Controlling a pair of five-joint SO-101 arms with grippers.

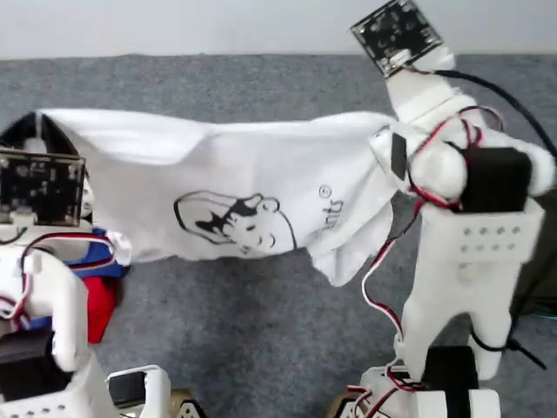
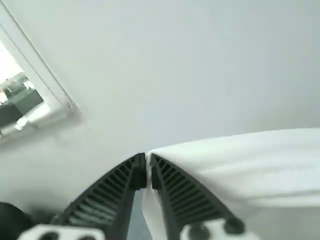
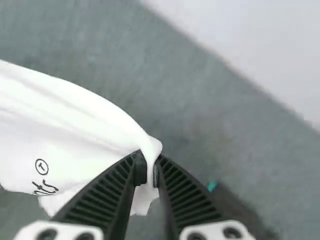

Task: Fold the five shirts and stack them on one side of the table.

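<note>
High view: white printed cotton shirt (image 1: pixel 235 165) hung between left gripper (image 2: pixel 147 162), right gripper (image 3: pixel 148 165) (both clamped on cloth); spreading step, next needed flat lay-down.

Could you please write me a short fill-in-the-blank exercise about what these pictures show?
1. The shirt stretched between the two arms is ___ with a dark printed drawing.
2. The left hand and the right hand are each ___ on an edge of it.
3. Near the left arm, the red cloth lies against a ___ one.
4. The table has a ___ surface.

Missing words: white; shut; blue; grey.
</note>
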